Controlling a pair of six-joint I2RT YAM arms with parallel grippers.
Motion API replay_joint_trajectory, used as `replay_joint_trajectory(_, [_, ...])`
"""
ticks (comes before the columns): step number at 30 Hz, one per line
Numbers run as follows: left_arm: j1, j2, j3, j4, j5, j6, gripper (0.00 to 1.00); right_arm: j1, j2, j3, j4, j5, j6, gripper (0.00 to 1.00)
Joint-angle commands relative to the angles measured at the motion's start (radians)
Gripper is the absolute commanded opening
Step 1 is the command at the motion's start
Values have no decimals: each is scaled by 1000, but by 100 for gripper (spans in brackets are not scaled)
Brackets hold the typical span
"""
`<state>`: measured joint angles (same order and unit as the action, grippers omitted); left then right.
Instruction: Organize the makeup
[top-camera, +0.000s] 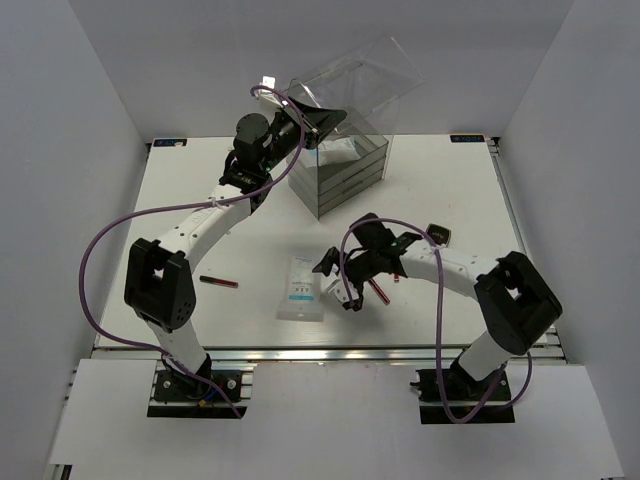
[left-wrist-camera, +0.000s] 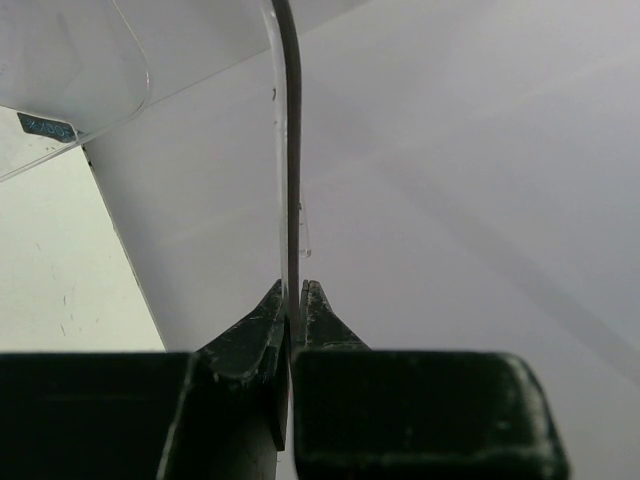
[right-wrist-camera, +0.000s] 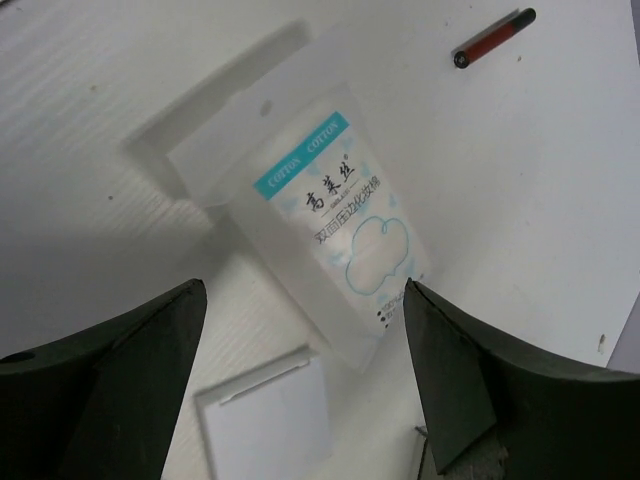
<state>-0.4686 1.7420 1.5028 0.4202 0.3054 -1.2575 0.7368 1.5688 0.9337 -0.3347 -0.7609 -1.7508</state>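
Observation:
A white packet with blue print (top-camera: 302, 286) lies flat at the front centre of the table. My right gripper (top-camera: 336, 279) is open just above its right end. In the right wrist view the packet (right-wrist-camera: 340, 215) lies between and beyond the open fingers (right-wrist-camera: 450, 380), and a white square palette-like piece (right-wrist-camera: 265, 425) lies under the gripper (right-wrist-camera: 305, 310). A red and black pencil (top-camera: 218, 282) lies left of the packet and also shows in the right wrist view (right-wrist-camera: 493, 36). My left gripper (top-camera: 318, 125) is shut on the raised clear lid (left-wrist-camera: 290, 150) of the drawer box.
The tall clear plastic drawer box (top-camera: 340, 170) stands at the back centre, its lid (top-camera: 365, 75) tipped up. A black square compact (top-camera: 438, 234) lies just beyond the right forearm. A second red pencil (top-camera: 378, 290) lies by the right gripper.

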Motion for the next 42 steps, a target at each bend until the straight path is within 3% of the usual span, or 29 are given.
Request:
replay_joint_trajectory(1, [12,-16,0,29,-15,-22,0,44,46,33,92,55,0,84])
replay_joint_trajectory(12, [12,-13,2,14,-2,-13,0,138,253,132,250,236,131,79])
replay_joint_trajectory(18, [12,-7,2,19,3,-14,0,138,292,162,229,253,146,64])
replay_joint_trajectory(20, [12,-9,2,17,3,-13,0,138,292,169,212,247,168,52])
replay_joint_trajectory(25, [12,-7,-1,22,4,-13,0,136,237,127,212,198,214,18])
replay_joint_trajectory(28, [12,-6,-4,25,6,-16,0,136,179,97,247,163,278,8])
replay_joint_trajectory(34, [12,-2,-4,25,9,-20,0,122,37,28,365,118,445,0])
replay_joint_trajectory(42, [12,5,-4,38,11,-25,0,43,-191,-65,468,107,637,0])
